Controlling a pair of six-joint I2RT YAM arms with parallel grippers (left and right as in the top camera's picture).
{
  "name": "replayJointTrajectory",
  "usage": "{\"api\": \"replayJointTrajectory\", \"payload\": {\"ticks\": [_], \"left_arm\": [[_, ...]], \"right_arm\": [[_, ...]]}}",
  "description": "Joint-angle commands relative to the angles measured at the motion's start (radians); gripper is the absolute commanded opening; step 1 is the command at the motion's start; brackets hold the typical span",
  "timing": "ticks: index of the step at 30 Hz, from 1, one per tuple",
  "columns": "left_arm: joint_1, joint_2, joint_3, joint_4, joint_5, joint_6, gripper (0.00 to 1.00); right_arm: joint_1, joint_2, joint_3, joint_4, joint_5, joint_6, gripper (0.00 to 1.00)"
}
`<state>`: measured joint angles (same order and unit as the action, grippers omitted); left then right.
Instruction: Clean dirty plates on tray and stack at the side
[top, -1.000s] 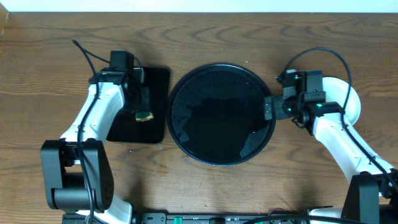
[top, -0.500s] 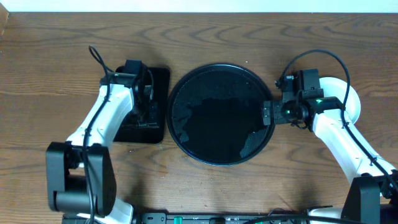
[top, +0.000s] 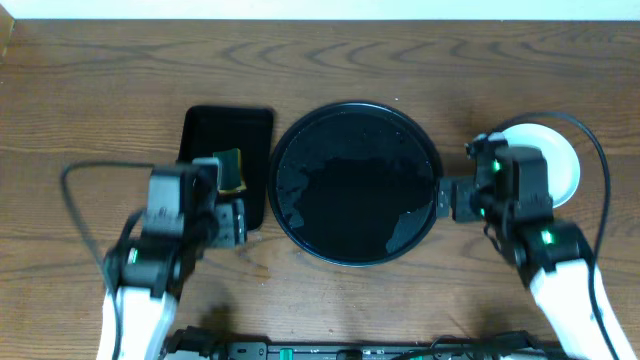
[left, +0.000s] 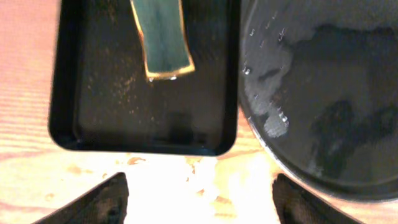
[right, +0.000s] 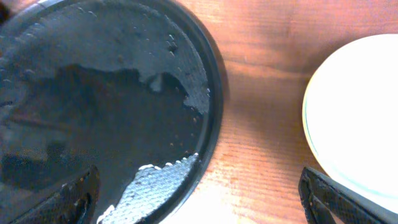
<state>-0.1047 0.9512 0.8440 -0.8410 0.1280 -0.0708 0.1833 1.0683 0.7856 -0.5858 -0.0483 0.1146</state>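
The round black tray (top: 355, 195) lies mid-table, wet and glossy, with no plate on it; its rim shows in both wrist views (left: 323, 93) (right: 106, 93). Pale plates (top: 550, 160) sit stacked on the table to its right, partly hidden by the right arm; the edge of the stack (right: 354, 118) looks white in the right wrist view. My left gripper (top: 230, 218) (left: 199, 205) hovers open and empty at the near edge of the small rectangular tray. My right gripper (top: 448, 198) (right: 205, 205) is open and empty over the wood between the round tray and the plates.
A small rectangular black tray (top: 205, 135) (left: 93, 106) lies left of the round tray, with a green and yellow sponge (top: 232, 172) (left: 163, 43) lying in it. Bare wood surrounds everything, and the table's far edge runs along the top.
The left gripper has opened and let go of the sponge, which now lies in the rectangular tray; the left arm has pulled back toward the front. The right arm has also drawn back slightly.
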Motion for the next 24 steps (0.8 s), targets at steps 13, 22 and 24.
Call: {"api": "replayJointTrajectory", "payload": {"ticks": [13,22,24], "left_arm": [[0.003,-0.390,-0.071,0.012,-0.002,0.006,0.80],[0.003,-0.390,-0.071,0.012,-0.002,0.006,0.80],[0.003,-0.390,-0.071,0.012,-0.002,0.006,0.80]], "right_arm": [[0.025,-0.296,-0.130,-0.062,0.104,0.004,0.99],[0.025,-0.296,-0.130,-0.116,0.104,0.004,0.99],[0.025,-0.296,-0.130,-0.115,0.104,0.004,0.99]]}}
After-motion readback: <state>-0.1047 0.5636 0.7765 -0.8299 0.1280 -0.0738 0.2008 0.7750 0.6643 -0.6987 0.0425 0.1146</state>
